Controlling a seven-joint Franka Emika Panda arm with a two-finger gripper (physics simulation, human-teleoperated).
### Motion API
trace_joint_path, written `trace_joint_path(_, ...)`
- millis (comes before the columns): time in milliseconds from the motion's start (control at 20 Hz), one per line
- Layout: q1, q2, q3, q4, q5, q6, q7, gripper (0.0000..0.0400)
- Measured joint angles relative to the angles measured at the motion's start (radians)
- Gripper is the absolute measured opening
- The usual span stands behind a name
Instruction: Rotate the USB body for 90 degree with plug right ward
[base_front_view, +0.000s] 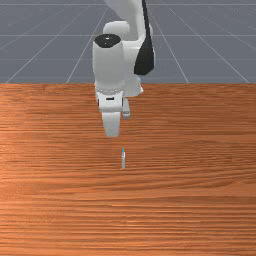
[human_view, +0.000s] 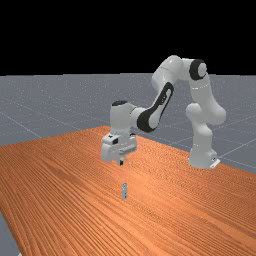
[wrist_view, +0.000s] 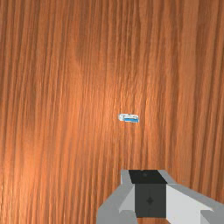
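The claw (human_view: 121, 161) hangs above the tabletop (human_view: 65, 185). I can't tell how far open the claw is. It has not got hold of the USB body (wrist_view: 129, 118), which is down on the wood, apart from the claw. In the wrist view, the claw (wrist_view: 150, 194) is near the USB body but does not touch it.

The USB body is small and thin. It is mostly white, with a blue strip along one long side. It lies across the lines in the wood. In the front view, it points toward and away from the camera, with a bit of blue at the end closer to the arm (human_view: 173, 72). I can't tell which end is the plug. In the far view, it is under the claw.

The arm is white with black bits. In the far view, it goes up from its foot (human_view: 202, 156) on the right, bends over, and comes down at the claw. The tabletop is orange-brown, with stripy wood lines. Past it is a grey floor (human_view: 30, 102) with pale lines, and above that it is all black.
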Motion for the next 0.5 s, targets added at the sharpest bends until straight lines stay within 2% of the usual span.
trace_joint_path(250,-0.071,0.021,-0.024,0.033,0.012,-0.012,-0.089,0.0)
trace_joint_path(300,-0.056,0.033,-0.032,0.063,0.006,-0.075,-0.019,0.0)
trace_joint_path(350,-0.031,0.065,-0.026,0.129,-0.001,-0.183,0.026,0.0)
trace_joint_path(500,0.06,0.071,0.01,0.147,-0.005,-0.225,0.157,0.0)
